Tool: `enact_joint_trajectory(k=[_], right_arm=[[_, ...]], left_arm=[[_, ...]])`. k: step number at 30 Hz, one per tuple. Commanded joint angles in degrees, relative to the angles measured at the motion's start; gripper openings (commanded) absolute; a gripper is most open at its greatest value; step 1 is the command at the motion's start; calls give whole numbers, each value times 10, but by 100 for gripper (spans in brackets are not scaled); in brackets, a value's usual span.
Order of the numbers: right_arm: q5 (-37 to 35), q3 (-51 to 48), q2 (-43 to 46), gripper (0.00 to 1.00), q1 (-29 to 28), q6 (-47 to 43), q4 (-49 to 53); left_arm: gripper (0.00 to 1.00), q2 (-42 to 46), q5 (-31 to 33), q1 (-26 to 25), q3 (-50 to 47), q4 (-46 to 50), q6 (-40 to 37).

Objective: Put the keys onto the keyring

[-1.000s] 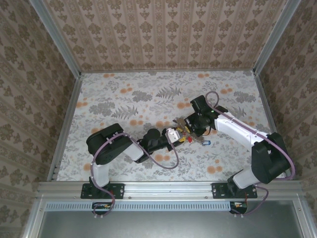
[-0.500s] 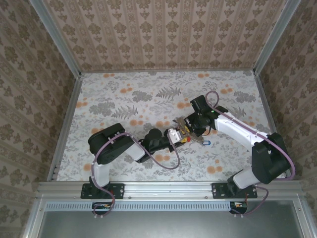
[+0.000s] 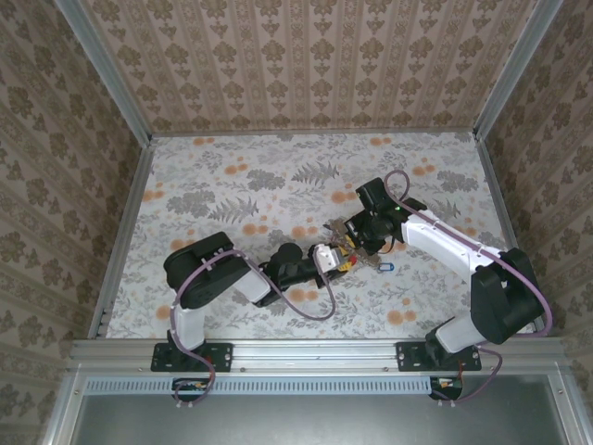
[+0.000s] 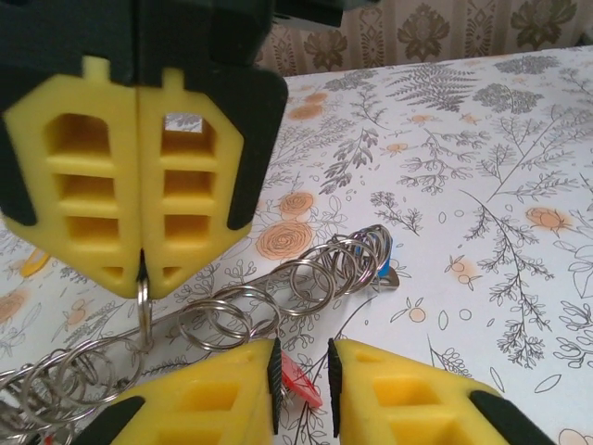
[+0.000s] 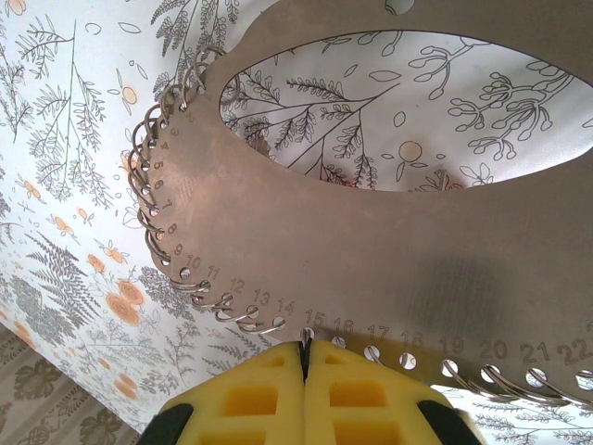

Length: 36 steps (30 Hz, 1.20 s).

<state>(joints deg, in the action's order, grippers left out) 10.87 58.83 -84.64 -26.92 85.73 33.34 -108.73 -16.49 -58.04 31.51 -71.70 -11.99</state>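
floral worktop [image 3: 232, 185] | grey flat oval metal keyring [image 5: 371, 250], frame centre, edged with small split rings [image 4: 320, 273] | right tool [image 5: 304, 357] clamped tight on its rim | left tool [image 4: 303, 362], lower centre, pads narrowly apart around red-headed key [image 4: 301, 389] | blue-headed key [image 4: 383, 266], right of centre

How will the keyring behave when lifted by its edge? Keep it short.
Probably stiff: the keyring is a flat metal plate with an oval cut-out, held by its rim in the shut right pincer. Its smooth face likely slips easily. The small split rings along its edge hang loose, so they should swing.
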Motion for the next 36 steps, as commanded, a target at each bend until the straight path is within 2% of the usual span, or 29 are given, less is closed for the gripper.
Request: enact_joint_trajectory(k=[1, 9, 27, 31, 36], right_arm=[[1, 9, 10, 0, -4, 11, 4], [1, 3, 17, 0, -5, 15, 6], [17, -18, 31, 0, -18, 51, -7], [28, -27, 35, 0, -18, 69, -22], [43, -24, 30, 0, -21, 73, -22]], left_arm=[[22, 28, 18, 0, -12, -28, -22], [30, 27, 131, -1, -4, -29, -51], [30, -10, 127, -2, 25, -26, -25], [27, -17, 120, 12, 25, -28, 4], [22, -15, 109, 16, 27, -28, 5]])
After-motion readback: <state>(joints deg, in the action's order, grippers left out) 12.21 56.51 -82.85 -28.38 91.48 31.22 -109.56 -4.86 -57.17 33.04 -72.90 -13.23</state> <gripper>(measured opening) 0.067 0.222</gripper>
